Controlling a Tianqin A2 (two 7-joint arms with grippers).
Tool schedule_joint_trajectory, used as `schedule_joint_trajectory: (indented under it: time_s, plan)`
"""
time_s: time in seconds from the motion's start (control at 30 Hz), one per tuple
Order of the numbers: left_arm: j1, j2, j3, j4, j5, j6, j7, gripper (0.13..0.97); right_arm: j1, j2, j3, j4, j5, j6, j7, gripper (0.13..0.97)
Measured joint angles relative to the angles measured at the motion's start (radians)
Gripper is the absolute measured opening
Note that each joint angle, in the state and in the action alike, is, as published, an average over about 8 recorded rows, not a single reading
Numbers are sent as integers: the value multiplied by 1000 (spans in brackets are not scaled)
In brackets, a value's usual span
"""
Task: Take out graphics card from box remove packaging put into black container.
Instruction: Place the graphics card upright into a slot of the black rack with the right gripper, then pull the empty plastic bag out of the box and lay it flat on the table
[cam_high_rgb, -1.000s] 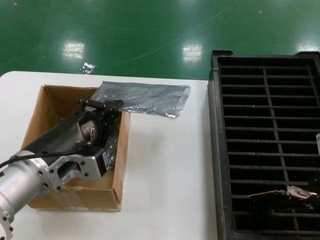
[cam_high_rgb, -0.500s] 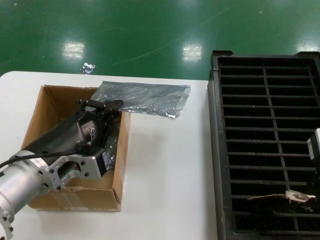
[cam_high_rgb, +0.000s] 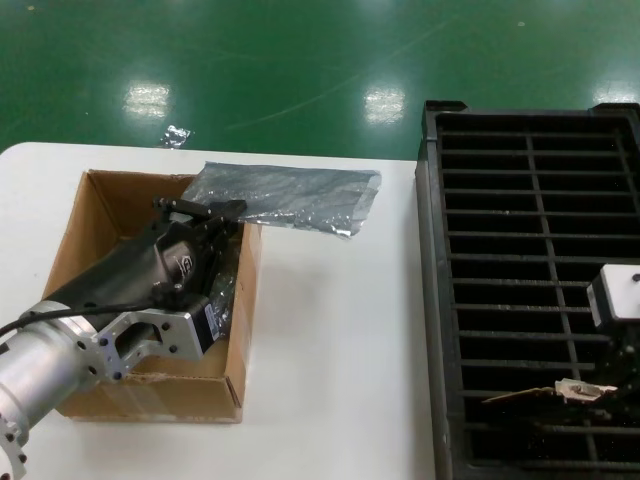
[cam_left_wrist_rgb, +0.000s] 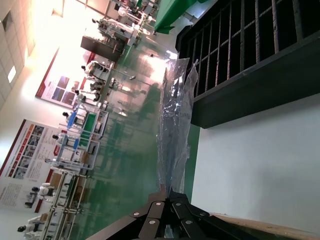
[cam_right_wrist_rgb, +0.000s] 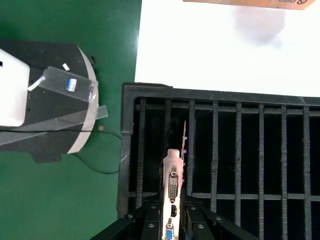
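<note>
The right end effector (cam_right_wrist_rgb: 170, 220) is closed on the graphics card (cam_right_wrist_rgb: 171, 192), gripping it by its silver bracket and holding it edge-down over a slot near the front of the black container (cam_high_rgb: 432, 300), which sits on the right side of the tabletop (cam_high_rgb: 330, 340). The left end effector (cam_high_rgb: 200, 212) reaches into the cardboard box (cam_high_rgb: 75, 235) on the left; its fingers pinch the near edge of the grey plastic bag (cam_high_rgb: 285, 195), which spreads from the box's far corner out onto the tabletop. In the left wrist view the bag (cam_left_wrist_rgb: 175, 130) extends away from the fingertips.
</note>
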Motion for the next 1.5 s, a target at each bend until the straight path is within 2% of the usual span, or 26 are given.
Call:
schedule_joint_trajectory:
  time_s: [0.7,0.97,1.1,1.4,1.5]
  plan:
    - [0,0,0,0,0,0,0,139,-27,-45,-6,10,-44,0,-15,186]
    - [0,0,0,0,0,0,0,139,-34,-57,-5,-3,-54,0,-22,258]
    - [0,0,0,0,0,0,0,139,-37,-56,0,0,-53,0,-26,258]
    - [0,0,0,0,0,0,0,139,-53,-44,20,17,-46,0,-34,388]
    - [0,0,0,0,0,0,0,139,-67,-31,40,28,-39,1,-39,461]
